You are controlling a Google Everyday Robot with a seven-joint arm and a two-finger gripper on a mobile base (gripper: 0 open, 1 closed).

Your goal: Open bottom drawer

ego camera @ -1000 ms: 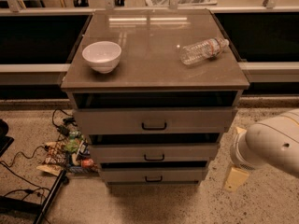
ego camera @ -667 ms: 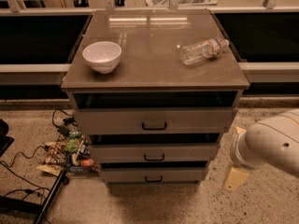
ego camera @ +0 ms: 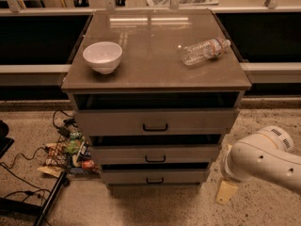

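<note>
The grey cabinet (ego camera: 155,81) has three drawers stacked in its front. The bottom drawer (ego camera: 127,177) is the lowest and shallowest front, with a small dark bar handle (ego camera: 154,180). A dark gap shows above its front panel. My white arm (ego camera: 263,161) comes in from the lower right. My gripper (ego camera: 226,192) shows as a tan piece hanging below the arm. It is near the floor, to the right of the bottom drawer and apart from the handle.
A white bowl (ego camera: 102,56) and a lying plastic bottle (ego camera: 204,51) sit on the cabinet top. Snack packets and cables (ego camera: 68,154) litter the floor at the cabinet's left. A dark stand leg (ego camera: 49,199) lies at the lower left.
</note>
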